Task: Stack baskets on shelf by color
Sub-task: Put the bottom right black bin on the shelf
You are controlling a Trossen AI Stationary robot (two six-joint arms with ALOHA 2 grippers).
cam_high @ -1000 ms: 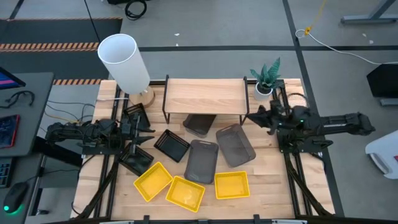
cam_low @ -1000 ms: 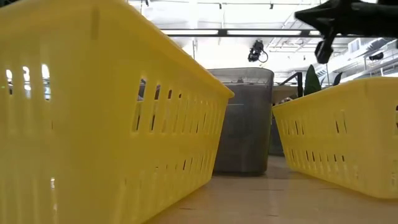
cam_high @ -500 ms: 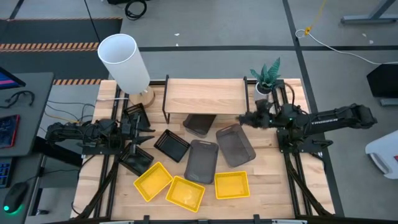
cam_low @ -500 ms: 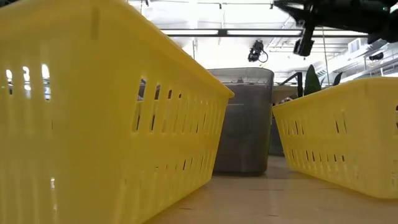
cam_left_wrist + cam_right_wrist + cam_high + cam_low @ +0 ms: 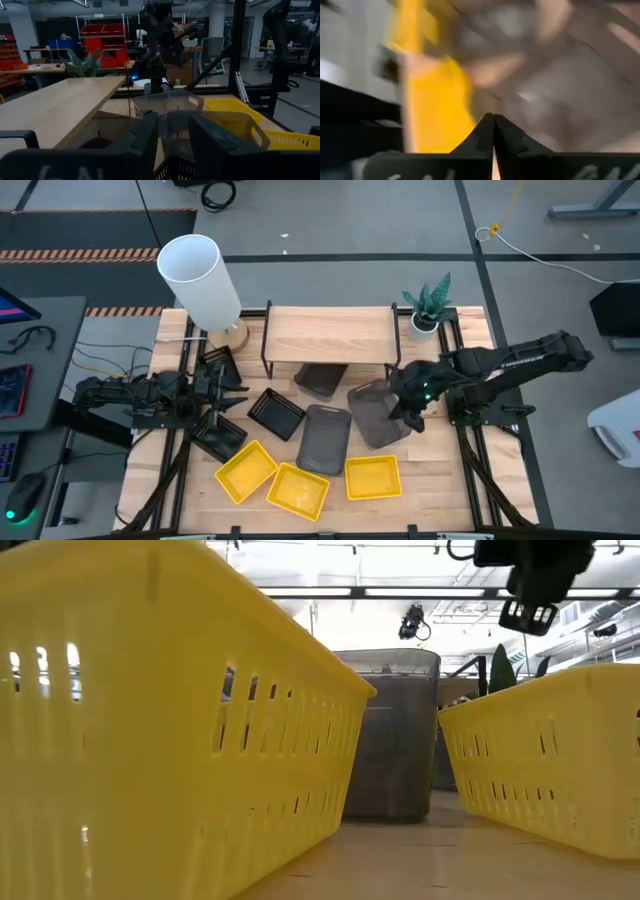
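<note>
My right claw [image 5: 410, 412] hangs clenched over the rightmost grey basket [image 5: 378, 414], fingers pressed together, gripping nothing. Left claw [image 5: 228, 395] waits released (black baskets nearby). The shelf [image 5: 327, 333] stands beyond on the desk [image 5: 435, 480].

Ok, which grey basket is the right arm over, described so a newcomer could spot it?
Start at the wooden shelf at the back of the table. In front of its right end lies a dark grey basket, tilted, with the right gripper above its right edge. The other open grey basket lies to its left, nearer the yellow ones.
</note>
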